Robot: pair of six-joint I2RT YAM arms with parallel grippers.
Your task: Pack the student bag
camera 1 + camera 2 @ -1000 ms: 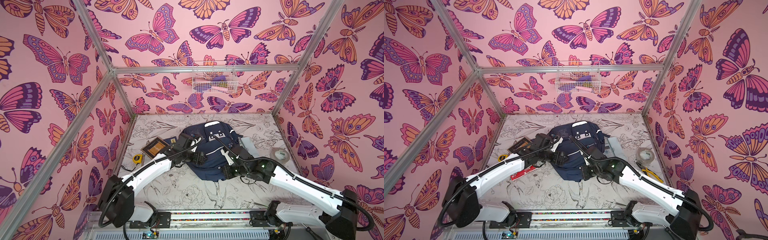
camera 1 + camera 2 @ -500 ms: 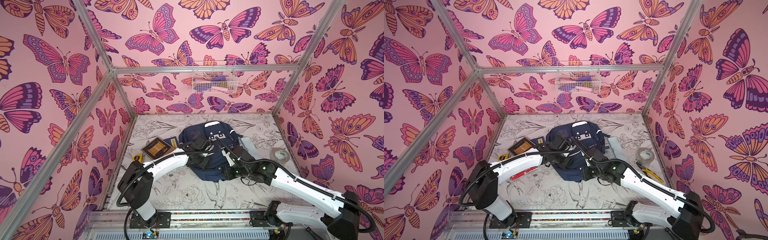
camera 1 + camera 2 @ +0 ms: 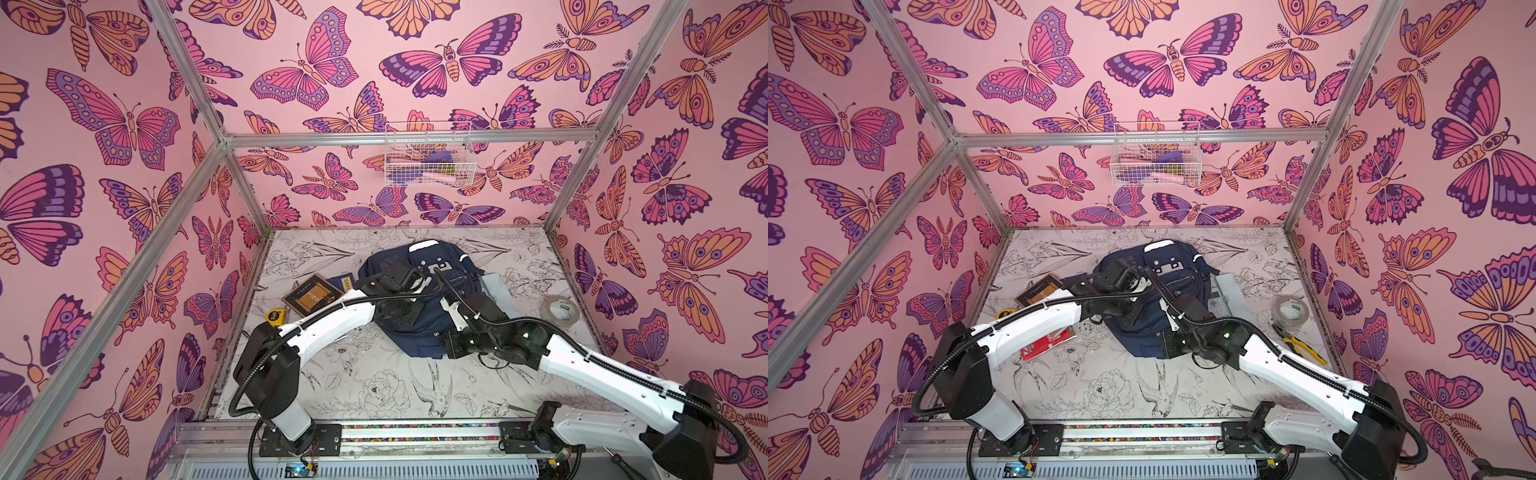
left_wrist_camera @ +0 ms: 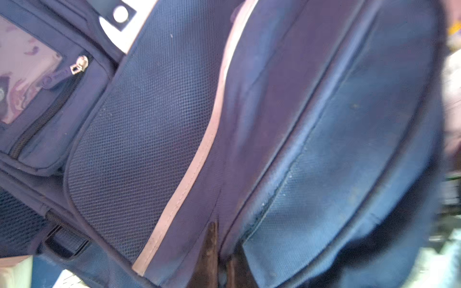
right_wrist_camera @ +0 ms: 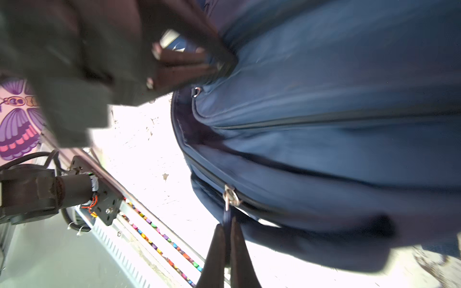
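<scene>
While on bag (image 3: pixel 417 340) edges — left gripper (image 4: pixel 222 249), right gripper (image 5: pixel 227 224)

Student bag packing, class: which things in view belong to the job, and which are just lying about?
In the job: student bag; zip pull, pinched by the right tool; left tool, shut on the bag's fabric.
Lying about: brown book, tape measure, tape roll, red booklet, pliers, wire basket.
</scene>
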